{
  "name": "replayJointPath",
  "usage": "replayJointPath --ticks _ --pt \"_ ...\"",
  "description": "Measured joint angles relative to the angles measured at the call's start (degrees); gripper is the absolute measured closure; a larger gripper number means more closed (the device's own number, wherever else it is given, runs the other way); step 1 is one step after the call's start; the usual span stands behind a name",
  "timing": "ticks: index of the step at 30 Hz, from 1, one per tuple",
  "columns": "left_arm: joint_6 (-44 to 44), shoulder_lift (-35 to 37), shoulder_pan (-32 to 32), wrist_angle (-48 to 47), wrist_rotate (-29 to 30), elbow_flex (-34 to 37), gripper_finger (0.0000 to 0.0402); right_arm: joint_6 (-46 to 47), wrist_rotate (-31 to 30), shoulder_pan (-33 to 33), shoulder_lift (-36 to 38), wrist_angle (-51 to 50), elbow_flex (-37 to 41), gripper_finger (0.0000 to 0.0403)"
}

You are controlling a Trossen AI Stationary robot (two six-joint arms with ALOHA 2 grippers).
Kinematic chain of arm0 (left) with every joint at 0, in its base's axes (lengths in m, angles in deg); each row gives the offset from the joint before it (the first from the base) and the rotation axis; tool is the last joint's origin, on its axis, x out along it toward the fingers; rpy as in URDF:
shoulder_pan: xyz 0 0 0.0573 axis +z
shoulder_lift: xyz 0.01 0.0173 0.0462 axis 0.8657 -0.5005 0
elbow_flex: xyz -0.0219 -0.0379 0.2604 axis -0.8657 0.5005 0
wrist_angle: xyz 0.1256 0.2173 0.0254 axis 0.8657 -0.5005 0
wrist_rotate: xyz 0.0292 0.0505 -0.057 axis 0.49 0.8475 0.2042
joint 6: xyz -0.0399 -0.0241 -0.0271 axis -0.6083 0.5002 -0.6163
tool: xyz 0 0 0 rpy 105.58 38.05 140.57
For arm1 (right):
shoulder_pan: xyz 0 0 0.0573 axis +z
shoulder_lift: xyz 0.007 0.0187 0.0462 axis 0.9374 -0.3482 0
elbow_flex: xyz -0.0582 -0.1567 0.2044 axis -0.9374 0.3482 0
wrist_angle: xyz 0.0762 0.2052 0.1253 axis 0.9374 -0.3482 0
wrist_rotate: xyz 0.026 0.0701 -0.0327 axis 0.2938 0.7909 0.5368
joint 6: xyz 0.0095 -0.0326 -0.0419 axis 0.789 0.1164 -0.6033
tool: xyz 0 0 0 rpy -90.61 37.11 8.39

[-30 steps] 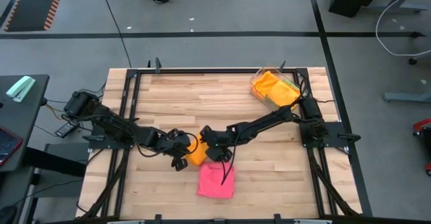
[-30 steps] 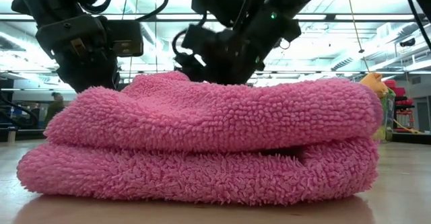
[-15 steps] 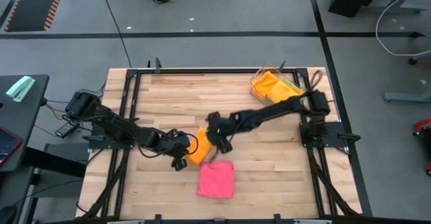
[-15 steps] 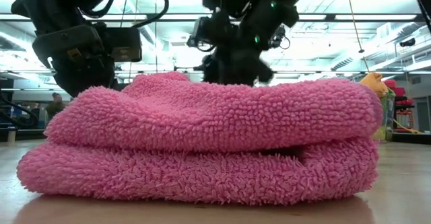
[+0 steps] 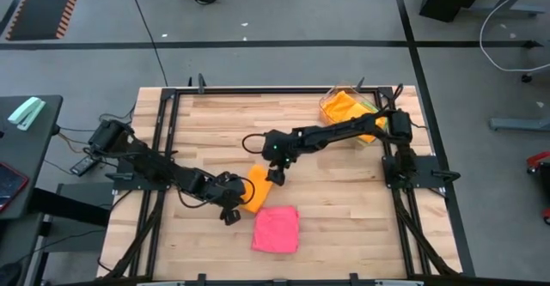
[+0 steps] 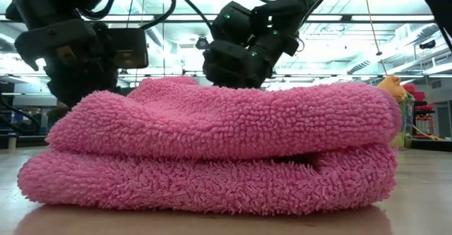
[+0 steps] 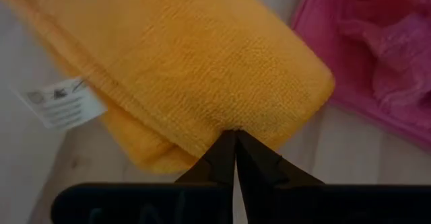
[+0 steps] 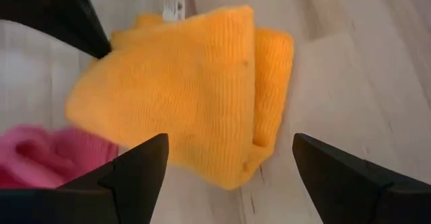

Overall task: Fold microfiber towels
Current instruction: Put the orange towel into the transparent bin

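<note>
A folded orange towel (image 5: 256,188) lies flat on the wooden table (image 5: 206,123), with its white tag (image 7: 64,103) on the wood beside it. A folded pink towel (image 5: 276,228) lies nearer the front edge and fills the low view (image 6: 212,150). My left gripper (image 5: 232,202) is shut at the orange towel's left edge. My right gripper (image 5: 277,171) hangs open just above the orange towel's far right side (image 8: 202,83), touching nothing. My left gripper has its shut fingertips (image 7: 225,146) at the orange towel's folded edge (image 7: 232,120), where the cloth dimples slightly; how many layers it has does not show. The fingers come slanting down from the table's left. The towel lies flat on the table.
A clear plastic tray (image 5: 331,118) holding more orange and yellow cloths stands at the table's far right corner. Bare wood stretches across the far left half of the table. A black metal frame (image 5: 163,131) runs along the table's sides.
My right gripper has drawn back from over the two towels toward the table's far edge, rising a little and rolling its wrist, and has stayed open. The orange towel, partly hidden under that arm before, now shows more fully.
</note>
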Motion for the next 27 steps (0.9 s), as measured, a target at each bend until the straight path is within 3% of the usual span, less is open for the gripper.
replayJointPath --ticks 7,21,27 --pt "0.28 -0.97 -0.01 0.18 -0.05 0.0 0.0385 3.12 -4.58 2.29 -1.98 2.33 -0.08 0.0078" --pt "0.04 -0.85 1.29 -4.24 3.08 -0.03 0.0387 7.31 -5.75 1.62 -3.69 7.38 0.07 0.0079" --pt "0.22 -0.85 2.78 -4.27 3.32 -0.03 0.0384 8.65 -5.88 1.77 -5.02 8.22 0.01 0.01"
